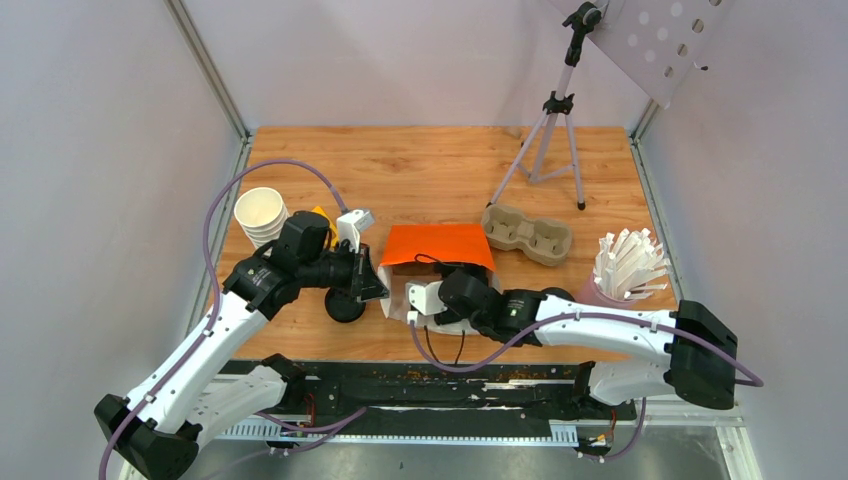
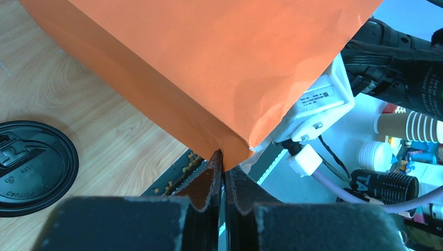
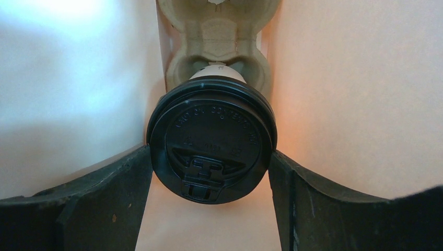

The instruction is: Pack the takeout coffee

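Step in hand, as I read it: seating the takeout coffee in the carrier already inside the bag. The right tool is deep in the mouth of the orange bag, spread wide and closed about the cup's black lid, a finger against the rim on either side. The white cup body points into the near well of the pulp carrier lying further in; cannot tell whether it is bottomed there. The left tool is all but shut, pinching a corner of the bag's mouth, by the look to hold it open. The bag seems to lie on its side, mouth toward the arms. To do it well: firm left pinch so the mouth does not sag; push the cup straight along the well, no twist; let go only once it sits; draw the fingers back clear of the paper walls without dragging the carrier out. Risks, judged: lid popped by side squeeze, paper torn at the pinched corner. The bench is pale wood-grain board, with crumbs along the black rail at its near edge. On it: a second carrier just beside the bag, a stack of lidless cups at left, a loose black lid near the left tool, a tripod at the back, a pot of white sticks at right. Plain pale walls on three sides.
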Robot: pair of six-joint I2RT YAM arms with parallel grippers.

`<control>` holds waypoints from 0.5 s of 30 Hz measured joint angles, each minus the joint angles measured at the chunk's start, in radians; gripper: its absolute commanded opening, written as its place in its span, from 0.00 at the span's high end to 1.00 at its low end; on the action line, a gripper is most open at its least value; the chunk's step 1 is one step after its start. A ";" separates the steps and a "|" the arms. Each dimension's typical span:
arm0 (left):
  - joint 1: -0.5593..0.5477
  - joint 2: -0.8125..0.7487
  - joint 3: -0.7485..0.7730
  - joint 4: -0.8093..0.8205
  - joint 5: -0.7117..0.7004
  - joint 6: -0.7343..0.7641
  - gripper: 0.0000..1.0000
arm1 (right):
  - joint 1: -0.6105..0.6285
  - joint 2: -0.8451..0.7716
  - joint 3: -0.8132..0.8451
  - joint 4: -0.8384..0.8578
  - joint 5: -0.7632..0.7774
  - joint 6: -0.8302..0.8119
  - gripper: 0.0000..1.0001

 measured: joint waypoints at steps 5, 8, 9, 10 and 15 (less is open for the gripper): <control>0.000 0.000 -0.001 0.001 0.001 -0.001 0.91 | -0.018 0.000 -0.015 0.015 -0.003 0.008 0.28; 0.000 -0.002 -0.004 0.005 0.002 -0.004 0.91 | -0.027 -0.001 -0.024 0.036 -0.010 0.012 0.28; 0.000 -0.002 -0.004 0.006 0.003 -0.005 0.90 | -0.031 -0.002 -0.031 0.047 -0.013 0.011 0.28; 0.000 -0.002 -0.004 0.006 0.004 -0.007 0.91 | -0.034 -0.003 -0.035 0.052 -0.015 0.011 0.28; 0.000 -0.002 -0.005 0.009 0.005 -0.011 0.91 | -0.045 -0.004 -0.048 0.080 -0.023 0.010 0.27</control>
